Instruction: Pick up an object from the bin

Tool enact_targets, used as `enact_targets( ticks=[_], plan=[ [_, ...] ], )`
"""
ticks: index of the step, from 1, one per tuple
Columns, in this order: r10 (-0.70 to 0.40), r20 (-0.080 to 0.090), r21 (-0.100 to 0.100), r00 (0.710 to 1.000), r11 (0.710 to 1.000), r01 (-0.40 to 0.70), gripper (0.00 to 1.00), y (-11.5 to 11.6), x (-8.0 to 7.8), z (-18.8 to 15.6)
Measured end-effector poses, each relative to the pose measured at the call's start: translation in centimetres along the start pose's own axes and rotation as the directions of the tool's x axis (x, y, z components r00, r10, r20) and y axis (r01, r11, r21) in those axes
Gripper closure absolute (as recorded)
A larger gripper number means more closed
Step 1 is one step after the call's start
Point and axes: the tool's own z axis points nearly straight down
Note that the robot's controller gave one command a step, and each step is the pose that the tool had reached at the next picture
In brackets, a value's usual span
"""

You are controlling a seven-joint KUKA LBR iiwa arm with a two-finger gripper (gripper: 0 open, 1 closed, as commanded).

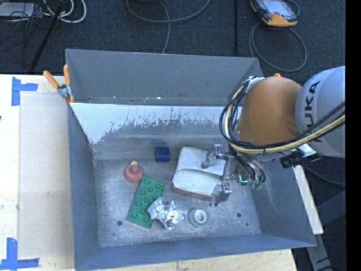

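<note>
The brand name "KUKA" stands in dark letters on the arm and its grey casing.

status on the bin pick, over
Gripper jaws open at white block's right end. Block not lifted. Foil, green plate to its left, not in the way.

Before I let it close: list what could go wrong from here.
1. The gripper stands open at the right end of the white block, not over its middle. Closing there, it may catch only an edge, and the block could tip or slip out.
2. Its lower finger is near the grey ring and the foil. A dragged block might push them about.
</note>
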Motion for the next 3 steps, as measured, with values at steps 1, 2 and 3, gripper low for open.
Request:
enact_targets(
  ticks=[1,2,3],
  plan=[
    [-0.015,0.017,0.001,1.000,1.000,0.015,0.00,0.0,5.7,9.0],
    [-0.015,0.015,0.001,1.000,1.000,0.015,1.00,0.0,5.8,9.1],
    [-0.004,0.018,0.001,1.000,1.000,0.004,1.00,-1.0,3.8,-5.2]
  ],
)
